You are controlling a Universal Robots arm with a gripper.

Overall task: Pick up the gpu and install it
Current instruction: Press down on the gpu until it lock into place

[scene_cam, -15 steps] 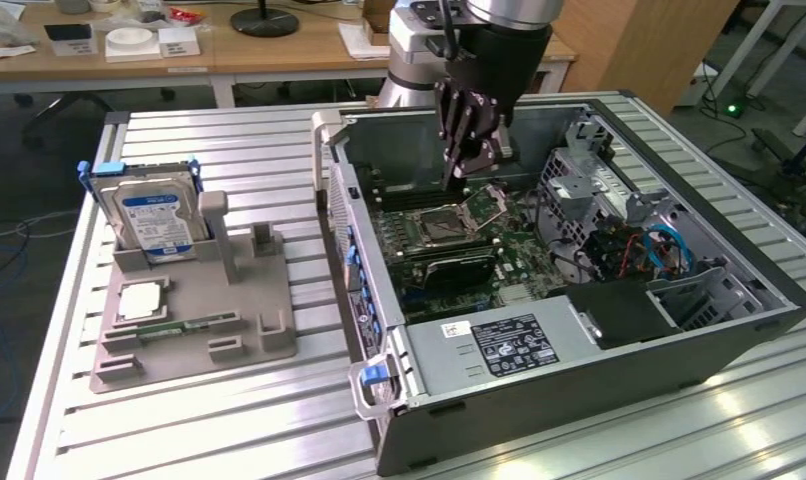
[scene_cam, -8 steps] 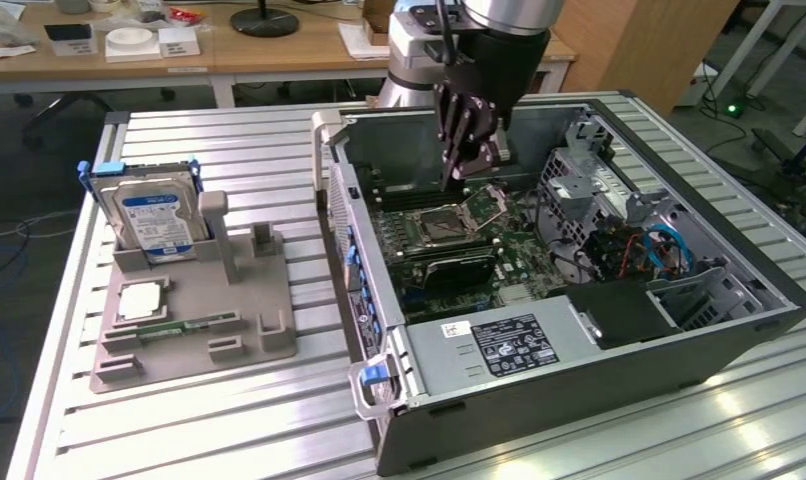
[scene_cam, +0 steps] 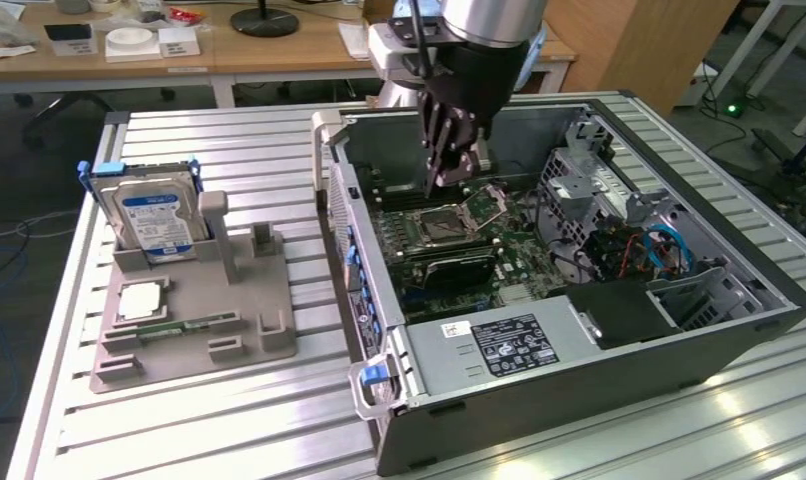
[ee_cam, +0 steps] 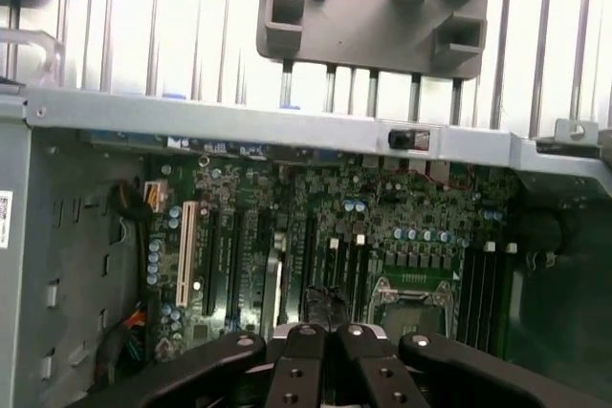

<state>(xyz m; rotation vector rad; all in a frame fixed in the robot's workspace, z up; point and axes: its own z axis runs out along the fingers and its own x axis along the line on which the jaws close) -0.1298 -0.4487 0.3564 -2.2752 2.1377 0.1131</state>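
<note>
The gripper point(scene_cam: 453, 176) hangs inside the open computer case point(scene_cam: 723, 345), just above the motherboard's processor socket point(scene_cam: 465, 212). Its fingers point(ee_cam: 304, 365) are pressed together with nothing between them. The gpu point(scene_cam: 443, 267) stands on edge in the case, seated on the motherboard point(ee_cam: 382, 207) between the socket and the power supply point(scene_cam: 503, 345) at the case's near end, apart from the gripper. Outside the case, on the exterior view's left, a grey holder point(scene_cam: 250, 345) sits on the slatted table point(scene_cam: 176, 430) and carries a hard drive point(scene_cam: 154, 222) with a blue label, and a memory stick point(scene_cam: 176, 327) lying flat.
</note>
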